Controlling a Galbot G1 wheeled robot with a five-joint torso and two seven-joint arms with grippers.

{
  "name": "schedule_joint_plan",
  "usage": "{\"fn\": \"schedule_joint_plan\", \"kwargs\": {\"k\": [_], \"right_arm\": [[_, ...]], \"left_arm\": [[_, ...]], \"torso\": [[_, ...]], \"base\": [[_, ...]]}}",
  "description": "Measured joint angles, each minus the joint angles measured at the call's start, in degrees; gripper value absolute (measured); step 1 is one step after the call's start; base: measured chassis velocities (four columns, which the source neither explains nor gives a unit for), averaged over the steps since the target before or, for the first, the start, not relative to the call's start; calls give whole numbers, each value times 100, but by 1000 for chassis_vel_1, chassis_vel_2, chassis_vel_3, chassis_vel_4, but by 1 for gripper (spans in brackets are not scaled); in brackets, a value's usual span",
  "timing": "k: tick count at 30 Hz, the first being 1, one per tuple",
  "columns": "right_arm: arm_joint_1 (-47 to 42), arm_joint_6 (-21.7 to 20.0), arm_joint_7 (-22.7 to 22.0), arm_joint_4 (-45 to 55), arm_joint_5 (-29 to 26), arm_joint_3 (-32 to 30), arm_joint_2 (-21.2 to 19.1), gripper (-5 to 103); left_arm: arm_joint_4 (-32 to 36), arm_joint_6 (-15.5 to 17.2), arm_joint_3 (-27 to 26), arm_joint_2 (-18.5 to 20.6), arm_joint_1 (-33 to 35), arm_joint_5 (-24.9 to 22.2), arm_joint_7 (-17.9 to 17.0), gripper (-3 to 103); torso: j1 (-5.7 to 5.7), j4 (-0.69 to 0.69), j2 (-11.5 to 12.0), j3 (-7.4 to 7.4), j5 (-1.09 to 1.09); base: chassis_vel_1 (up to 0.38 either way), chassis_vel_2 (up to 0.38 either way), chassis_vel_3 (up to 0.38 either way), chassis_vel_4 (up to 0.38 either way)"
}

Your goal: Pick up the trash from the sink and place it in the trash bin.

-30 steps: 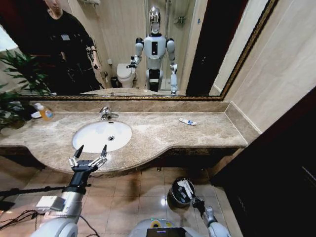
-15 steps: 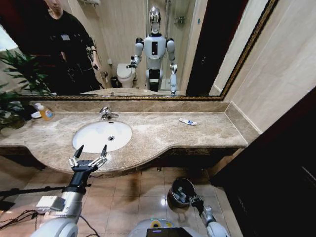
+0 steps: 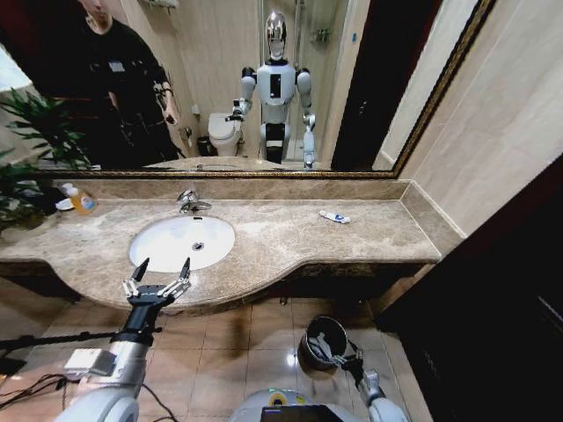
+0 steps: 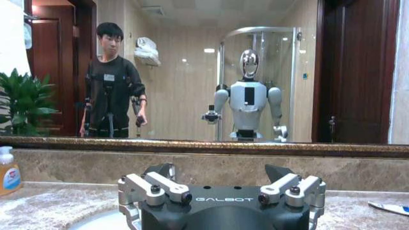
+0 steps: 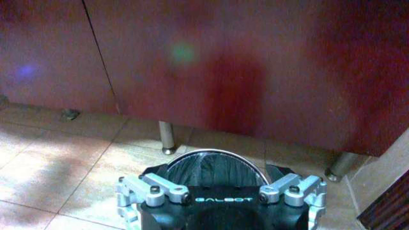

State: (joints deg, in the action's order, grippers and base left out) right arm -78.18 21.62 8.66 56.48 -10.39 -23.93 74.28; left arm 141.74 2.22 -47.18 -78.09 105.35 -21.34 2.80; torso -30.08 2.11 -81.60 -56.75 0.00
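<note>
The white oval sink (image 3: 167, 247) is set in the brown marble counter, with its drain (image 3: 198, 246) in the middle. My left gripper (image 3: 159, 274) hovers open at the counter's front edge, just before the basin, with nothing between its fingers (image 4: 162, 169). One piece of trash, a white tube with blue marks (image 3: 334, 216), lies on the counter right of the sink, also visible from the left wrist (image 4: 388, 207). The trash bin (image 3: 310, 355) stands on the floor below. A white piece (image 3: 319, 348) lies inside it. My right gripper (image 3: 350, 359) is open beside the bin's rim (image 5: 214, 152).
An orange pump bottle (image 3: 82, 201) stands at the counter's back left near a potted plant (image 3: 26, 158). The chrome faucet (image 3: 187, 201) is behind the basin. A large mirror (image 3: 220, 88) spans the wall. Dark cabinet doors (image 5: 211, 72) back the bin, and cables (image 3: 44, 338) lie on the floor tiles.
My right gripper has opened beside the bin. The white tube it held above the bin has left its fingers, and a white piece now lies inside. The left arm stayed still.
</note>
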Motion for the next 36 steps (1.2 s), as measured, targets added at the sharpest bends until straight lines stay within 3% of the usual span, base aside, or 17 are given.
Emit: {"fn": "schedule_joint_plan", "kwargs": {"k": [27,36], "right_arm": [[-254,-63,-40,510,-3,-16,-14,100],[-1125,-449,-228,2603,-482,-227,-285,100]], "left_arm": [[0,0,0,0,0,0,0,100],[0,0,0,0,0,0,0,100]], "torso": [[0,0,0,0,1],[0,0,0,0,0]], "base": [[0,0,0,0],[0,0,0,0]]}}
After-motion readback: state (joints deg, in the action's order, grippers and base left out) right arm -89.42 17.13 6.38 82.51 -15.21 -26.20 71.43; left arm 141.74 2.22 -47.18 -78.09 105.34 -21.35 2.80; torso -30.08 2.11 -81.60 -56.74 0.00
